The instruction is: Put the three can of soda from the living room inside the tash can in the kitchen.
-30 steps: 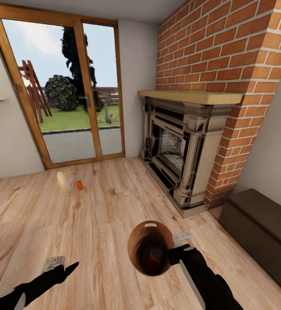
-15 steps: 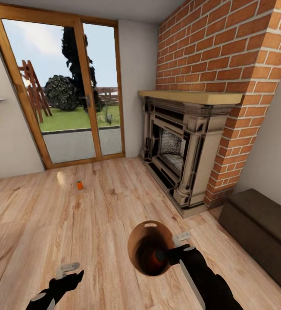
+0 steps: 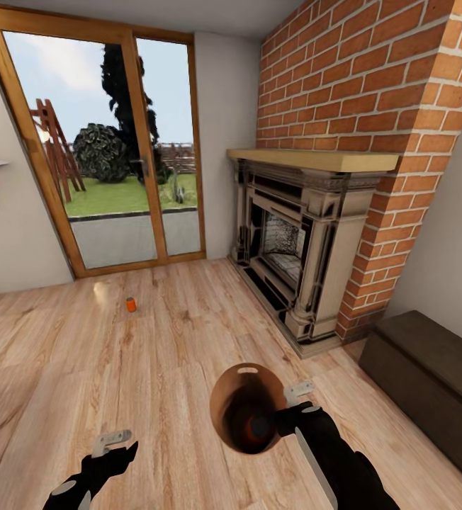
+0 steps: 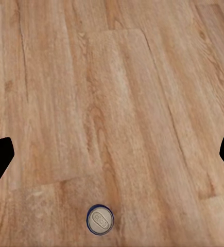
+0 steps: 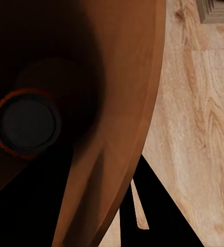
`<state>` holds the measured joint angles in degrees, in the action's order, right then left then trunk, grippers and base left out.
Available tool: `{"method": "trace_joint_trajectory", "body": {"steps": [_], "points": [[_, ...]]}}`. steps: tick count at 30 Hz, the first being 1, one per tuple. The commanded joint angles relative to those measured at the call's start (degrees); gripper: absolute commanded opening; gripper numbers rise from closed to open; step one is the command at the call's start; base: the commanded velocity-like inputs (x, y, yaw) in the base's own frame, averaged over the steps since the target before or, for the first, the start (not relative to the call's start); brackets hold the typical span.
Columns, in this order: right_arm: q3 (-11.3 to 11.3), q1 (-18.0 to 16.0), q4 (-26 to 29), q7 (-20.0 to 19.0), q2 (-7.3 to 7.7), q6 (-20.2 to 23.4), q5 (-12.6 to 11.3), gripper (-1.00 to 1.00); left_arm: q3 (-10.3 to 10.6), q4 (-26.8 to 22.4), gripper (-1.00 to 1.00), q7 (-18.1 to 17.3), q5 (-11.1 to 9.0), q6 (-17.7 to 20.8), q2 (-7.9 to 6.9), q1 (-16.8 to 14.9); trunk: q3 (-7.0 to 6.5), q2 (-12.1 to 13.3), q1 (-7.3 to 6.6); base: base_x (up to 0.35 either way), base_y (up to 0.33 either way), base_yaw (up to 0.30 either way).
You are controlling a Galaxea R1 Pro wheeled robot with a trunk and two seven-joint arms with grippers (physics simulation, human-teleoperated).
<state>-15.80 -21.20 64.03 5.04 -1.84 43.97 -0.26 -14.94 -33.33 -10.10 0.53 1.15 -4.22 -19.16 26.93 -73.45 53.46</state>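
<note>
Two fingers of the right gripper (image 3: 288, 411) clamp the bin's (image 3: 220, 397) rim, an orange can (image 5: 25, 122) lying inside. Left gripper (image 3: 110, 443) hangs wide open and empty above a blue can (image 4: 100, 220) on the floor (image 3: 153, 354). Another orange can (image 3: 131, 304) stands well apart, near the glass doors (image 3: 110, 142).

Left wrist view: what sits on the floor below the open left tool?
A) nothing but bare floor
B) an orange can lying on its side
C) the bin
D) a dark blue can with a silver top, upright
D: the left wrist view looks down on the silver top and dark blue rim of an upright can on the wood floor.
</note>
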Motion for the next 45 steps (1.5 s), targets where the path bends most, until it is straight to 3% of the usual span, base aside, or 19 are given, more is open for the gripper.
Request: {"method": "trace_joint_trajectory", "body": {"steps": [1,13,45], "points": [[-0.02,-0.03,0.04,-0.01,-0.01,-0.03,-0.18,-1.00,0.00,-0.01,1.00,0.00,0.00,0.00,0.00,0.00,-0.01,0.00,0.00,0.000,0.000,0.000],[-0.02,-0.01,0.04,-0.02,-0.01,-0.03,-0.18,-1.00,0.09,0.33,1.00,-0.08,-0.03,-2.61,0.00,0.00,2.23,-4.42,2.41,0.000,0.000,0.000],[-0.03,-0.01,0.03,0.00,-0.01,-0.03,-0.18,-1.00,0.09,0.37,1.00,-0.09,-0.09,-2.82,0.00,0.00,10.87,-17.25,9.44,0.000,0.000,0.000]]}}
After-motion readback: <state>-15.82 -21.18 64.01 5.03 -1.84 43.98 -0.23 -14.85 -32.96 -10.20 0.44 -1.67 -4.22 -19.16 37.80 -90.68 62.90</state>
